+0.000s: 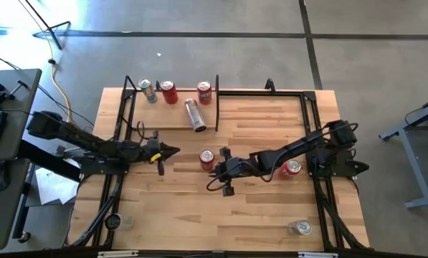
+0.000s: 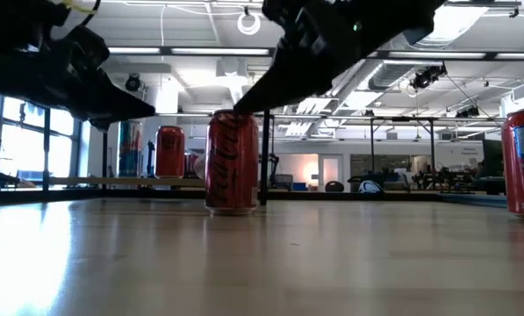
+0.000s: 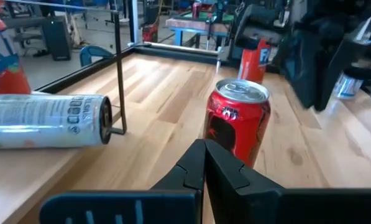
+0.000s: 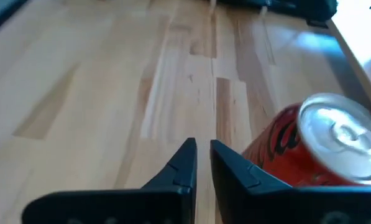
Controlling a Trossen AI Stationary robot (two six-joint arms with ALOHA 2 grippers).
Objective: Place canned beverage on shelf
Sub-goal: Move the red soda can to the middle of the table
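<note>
Planked wooden table [image 1: 271, 122] seen from above, with both dark arms reaching inward over it.

Shelf [image 1: 163, 115]: pale board in thin black uprights, at the far left part of the table. Standing along its far edge, 3 upright cans: 1 pale-green can [image 1: 148, 90] and 2 red ones [image 1: 169, 92] [image 1: 204, 92]. Lying on its side on the board, 1 silver can [image 1: 194, 115], also in the left wrist view [image 3: 48, 121].

Red can [image 1: 207, 159]: upright on the bare tabletop near the middle, well apart from the shelf, between the 2 grippers; not on the shelf. Same can in the low view [image 2: 232, 162], the left wrist view [image 3: 238, 121] and the right wrist view [image 4: 309, 149].

Right gripper [image 1: 217, 168] [image 4: 202, 144]: raised about to can-top height, just beside the red can. Fingers nearly together, only a narrow slit between the tips and nothing inside it; can outside 1 finger, not between them. Contact with the can not decidable.

Left gripper [image 1: 174, 150] [image 3: 204, 144]: above the table just in front of the shelf, pointed at the red can but apart from it. Fingers pressed together, empty.

Second red can [image 1: 291, 168]: upright under the right arm. Another silver can [image 1: 300, 228]: near the table's near right corner.
</note>
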